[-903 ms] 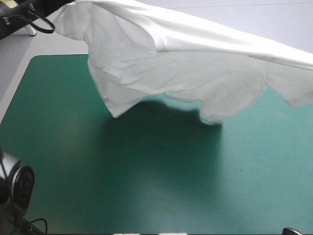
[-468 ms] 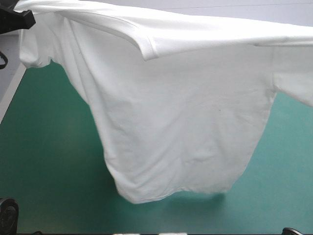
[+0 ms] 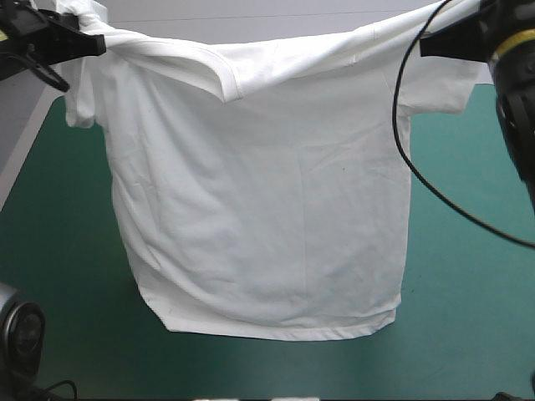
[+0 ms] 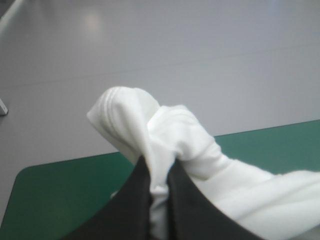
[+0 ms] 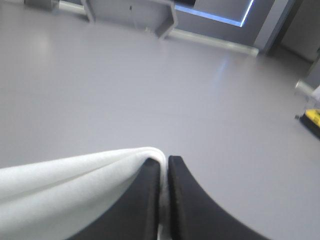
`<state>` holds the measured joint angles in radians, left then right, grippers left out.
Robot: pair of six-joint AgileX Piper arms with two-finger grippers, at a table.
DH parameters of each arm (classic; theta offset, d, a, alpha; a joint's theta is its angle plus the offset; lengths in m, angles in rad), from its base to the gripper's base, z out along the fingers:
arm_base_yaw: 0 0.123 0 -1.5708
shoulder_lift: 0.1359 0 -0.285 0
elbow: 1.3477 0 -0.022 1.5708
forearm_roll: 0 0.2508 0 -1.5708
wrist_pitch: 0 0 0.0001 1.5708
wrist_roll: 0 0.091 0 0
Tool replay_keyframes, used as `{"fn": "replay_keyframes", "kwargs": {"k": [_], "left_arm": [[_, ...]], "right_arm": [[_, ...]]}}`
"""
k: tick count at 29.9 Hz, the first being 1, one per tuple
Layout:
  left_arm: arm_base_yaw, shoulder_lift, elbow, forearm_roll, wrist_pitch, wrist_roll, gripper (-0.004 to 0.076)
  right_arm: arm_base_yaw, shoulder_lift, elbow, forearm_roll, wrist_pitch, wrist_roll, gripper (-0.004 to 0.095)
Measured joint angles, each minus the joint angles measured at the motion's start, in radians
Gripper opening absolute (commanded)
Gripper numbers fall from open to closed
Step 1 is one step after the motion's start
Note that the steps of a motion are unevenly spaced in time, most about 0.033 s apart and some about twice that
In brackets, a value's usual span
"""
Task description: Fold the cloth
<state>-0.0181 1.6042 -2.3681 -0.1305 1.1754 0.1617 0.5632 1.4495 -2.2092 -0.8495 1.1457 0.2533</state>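
1. Grip: the left gripper (image 4: pixel 159 167) is clamped on one bunched shoulder of the T-shirt (image 3: pixel 267 209); the right gripper (image 5: pixel 165 161) is pinched on the opposite shoulder.
2. Position: the T-shirt hangs stretched between both grippers over the teal-green cover (image 3: pixel 468 276); whether its hem touches the cover cannot be told.
3. Progress: the garment is opened out; no fold is made; laying flat and every fold are left to do.
4. Clearance: bare cover shows on both sides of the T-shirt; the hem hangs near the table's near edge, so room there is judged tight.

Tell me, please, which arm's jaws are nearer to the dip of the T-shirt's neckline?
Left. The jaws of the left arm clamp one shoulder, a shorter stretch from the neckline dip; those of the right arm clamp the other shoulder, farther across the T-shirt.
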Motion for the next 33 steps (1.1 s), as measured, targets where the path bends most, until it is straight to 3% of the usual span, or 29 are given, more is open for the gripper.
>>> {"fn": "replay_keyframes", "kwargs": {"k": [4, 7, 15, 18, 20, 23, 26, 28, 33], "left_arm": [[0.0, 0.122, 0.029, 0.033, -0.027, 0.0, -0.001], [0.0, 0.221, 0.039, 0.031, -0.087, 0.001, -0.001], [0.0, 0.477, 0.04, 0.019, -0.279, 0.0, -0.0008], [0.0, 0.564, 0.041, 0.013, -0.32, 0.0, 0.0058], [0.0, 0.607, 0.042, -0.001, -0.335, 0.0, 0.0173], [0.0, 0.643, 0.045, -0.016, -0.351, 0.0, 0.0403], [0.0, 0.653, 0.045, -0.029, -0.358, 0.0, 0.0573], [0.0, 0.648, 0.045, -0.034, -0.349, 0.003, 0.0591], [0.0, 0.596, 0.011, -0.034, -0.208, 0.016, 0.056]], "right_arm": [[-0.258, 0.187, -0.041, 0.374, -0.015, -0.102, -0.0018], [-0.357, 0.328, -0.042, 0.545, -0.043, -0.148, -0.0018], [-0.384, 0.595, -0.042, 0.602, -0.174, -0.159, -0.0018], [-0.384, 0.677, -0.042, 0.602, -0.222, -0.15, 0.0016], [-0.386, 0.715, -0.042, 0.607, -0.247, -0.126, 0.0171], [-0.393, 0.746, -0.041, 0.644, -0.279, -0.11, 0.0584], [-0.405, 0.746, -0.046, 0.681, -0.3, -0.105, 0.0863], [-0.413, 0.744, -0.064, 0.68, -0.284, -0.105, 0.089], [-0.416, 0.692, -0.124, 0.666, -0.174, -0.108, 0.0797]]}}
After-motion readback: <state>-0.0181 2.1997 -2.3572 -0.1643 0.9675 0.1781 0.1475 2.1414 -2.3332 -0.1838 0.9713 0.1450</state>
